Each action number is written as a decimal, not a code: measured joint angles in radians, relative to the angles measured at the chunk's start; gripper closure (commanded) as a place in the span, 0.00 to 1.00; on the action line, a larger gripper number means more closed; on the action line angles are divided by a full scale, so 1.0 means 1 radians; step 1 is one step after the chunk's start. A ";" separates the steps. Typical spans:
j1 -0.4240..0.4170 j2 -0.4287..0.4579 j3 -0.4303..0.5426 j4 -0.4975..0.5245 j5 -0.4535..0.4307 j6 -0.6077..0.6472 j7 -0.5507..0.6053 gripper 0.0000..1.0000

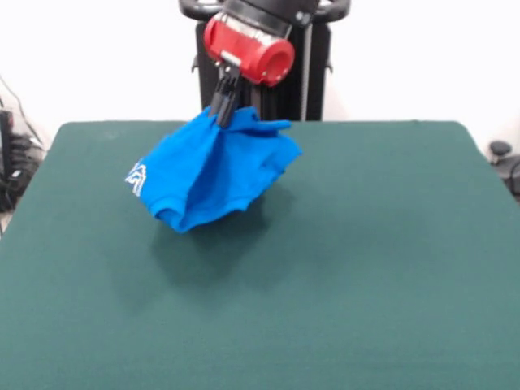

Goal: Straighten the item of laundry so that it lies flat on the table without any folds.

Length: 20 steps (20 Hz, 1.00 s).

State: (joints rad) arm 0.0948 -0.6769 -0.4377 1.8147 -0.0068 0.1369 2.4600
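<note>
The item of laundry (213,172), a bright blue T-shirt, hangs bunched in the air above the table (366,244). White lettering shows on its left edge. My gripper (222,118) comes down from the red wrist and is shut on the shirt's top, near a crumpled sleeve or hem. The cloth drapes down and to the left, its lowest fold hovering just above the green top, with a shadow beneath it. The shirt's front print is mostly hidden in the folds.
The robot's black pedestal (305,73) stands behind the table's far edge. Dark cables and gear (16,154) sit off the left side, and a small dark object (502,154) lies off the right.
</note>
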 measured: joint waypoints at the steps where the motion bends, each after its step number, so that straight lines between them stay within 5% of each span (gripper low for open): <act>1: -0.006 -0.016 0.014 0.004 0.000 0.008 0.000 1.00; 20: -0.139 -0.234 0.187 0.062 -0.002 0.147 0.000 1.00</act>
State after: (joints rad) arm -0.0444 -0.9113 -0.2507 1.8766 -0.0085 0.2841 2.4600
